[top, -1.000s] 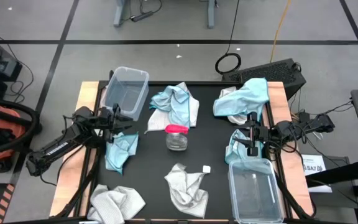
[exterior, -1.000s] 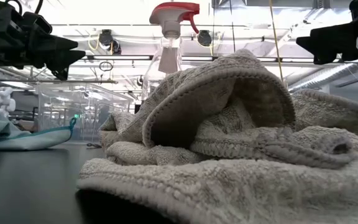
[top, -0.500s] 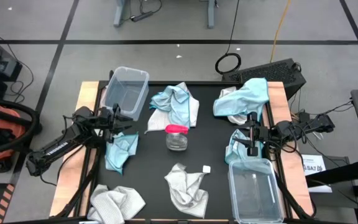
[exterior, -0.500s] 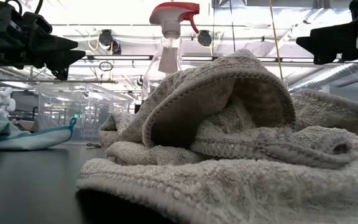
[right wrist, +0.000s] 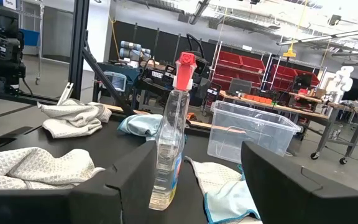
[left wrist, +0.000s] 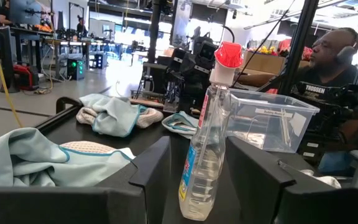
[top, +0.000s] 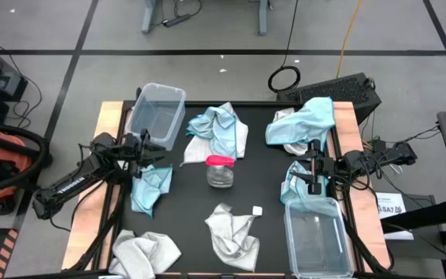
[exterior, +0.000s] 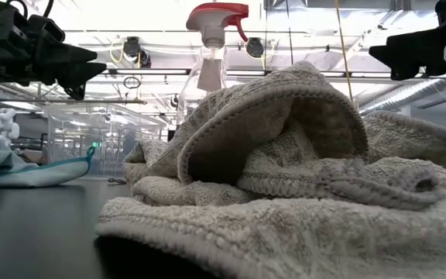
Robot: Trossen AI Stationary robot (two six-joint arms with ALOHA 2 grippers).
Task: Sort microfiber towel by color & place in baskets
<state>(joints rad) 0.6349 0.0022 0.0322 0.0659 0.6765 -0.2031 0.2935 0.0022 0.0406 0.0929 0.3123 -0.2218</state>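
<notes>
Tools both open and empty: left tool point(top: 152, 147) by blue towel point(top: 150, 188), right tool point(top: 313, 164) near basket point(top: 317, 236)

Light blue and grey-white towels point(top: 221, 129)

A spray bottle point(top: 220, 171) stands in the middle of my table point(top: 265, 190). One bin point(top: 157, 115) sits at the far left, another bin point(top: 318, 236) at the near right. Towels point(top: 231, 233) lie all around.
</notes>
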